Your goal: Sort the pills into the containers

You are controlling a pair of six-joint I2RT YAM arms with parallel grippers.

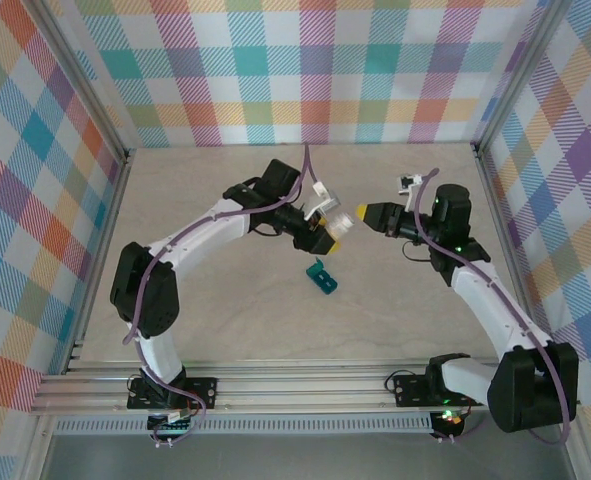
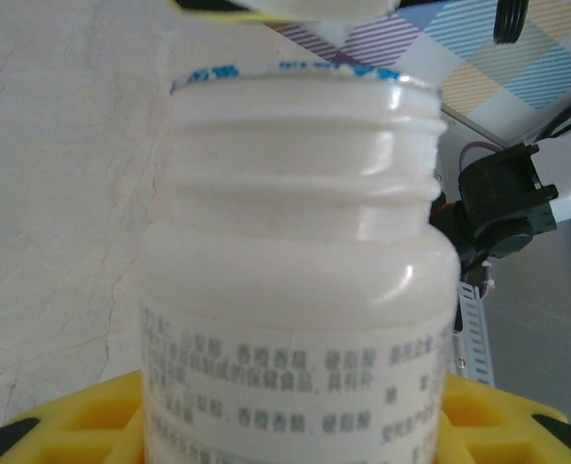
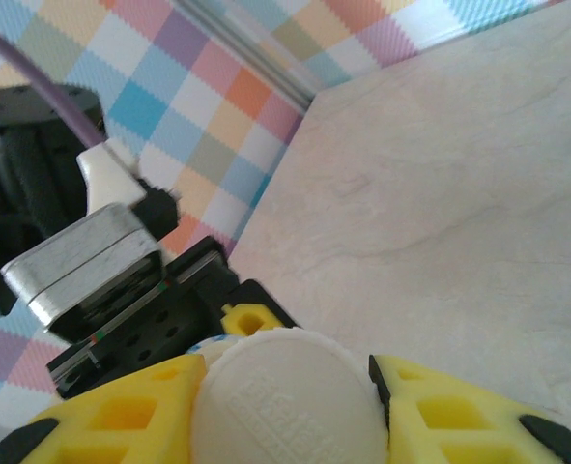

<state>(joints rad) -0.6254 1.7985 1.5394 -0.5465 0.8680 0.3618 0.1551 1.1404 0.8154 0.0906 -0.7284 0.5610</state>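
A white pill bottle (image 2: 295, 280) with printed label stands upright in my left gripper (image 2: 295, 430), which is shut on its body above mid-table. Its threaded neck is bare, with a blue-edged rim at the mouth. My right gripper (image 3: 285, 411) is shut on the round white ribbed cap (image 3: 283, 391), held just off the bottle's mouth (image 3: 206, 346). In the top view the two grippers meet, left gripper (image 1: 327, 232) and right gripper (image 1: 365, 216), bottle (image 1: 343, 218) between. The teal pill box (image 1: 322, 278) lies on the table below them. Any pills are hidden.
Checkered walls enclose the beige tabletop (image 1: 225, 290). An aluminium rail (image 1: 275, 385) runs along the near edge by the arm bases. The left arm's black wrist and camera housing (image 3: 82, 261) loom close ahead of the right gripper.
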